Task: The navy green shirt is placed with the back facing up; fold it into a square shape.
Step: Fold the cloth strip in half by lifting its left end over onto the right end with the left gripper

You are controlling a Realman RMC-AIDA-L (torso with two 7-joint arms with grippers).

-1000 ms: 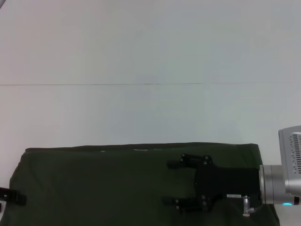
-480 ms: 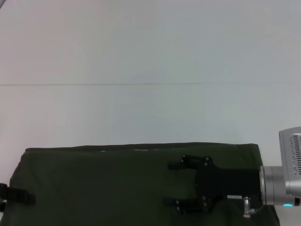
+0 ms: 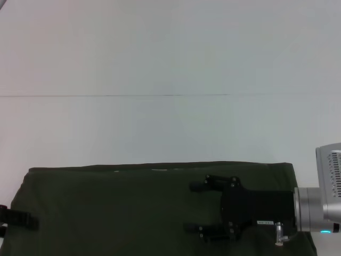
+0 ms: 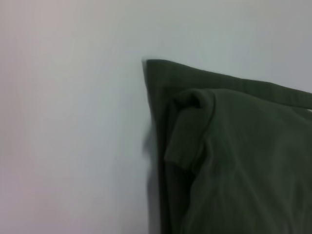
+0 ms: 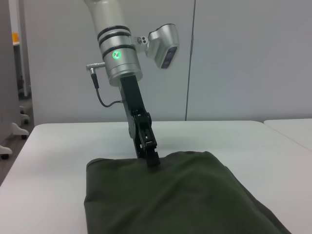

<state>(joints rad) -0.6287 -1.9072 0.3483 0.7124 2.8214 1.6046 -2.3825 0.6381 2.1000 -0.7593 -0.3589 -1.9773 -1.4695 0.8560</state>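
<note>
Navy green shirt [image 3: 133,208]: lying flat on the white table [image 3: 160,128], already narrowed to a wide band, its long axis running crosswise between my two arms. Right gripper [image 3: 197,208]: I am holding it low over the right part of the cloth, fingers spread wide and empty, pointing along that long axis toward the far left end; the fabric is lying directly beneath the fingers and stretching away ahead of them. Left gripper [image 3: 18,220]: I am keeping it at the shirt's left edge, tips down at the cloth there as the right wrist view shows [image 5: 152,158]; its fingers are parted. Left wrist view: showing the near corner of the shirt [image 4: 234,156] with a tucked sleeve lump just inside the edge. My judgement: each hand is sitting nearest its own end, so the coming fold is turning on bringing one end across the long axis onto the other.
</note>
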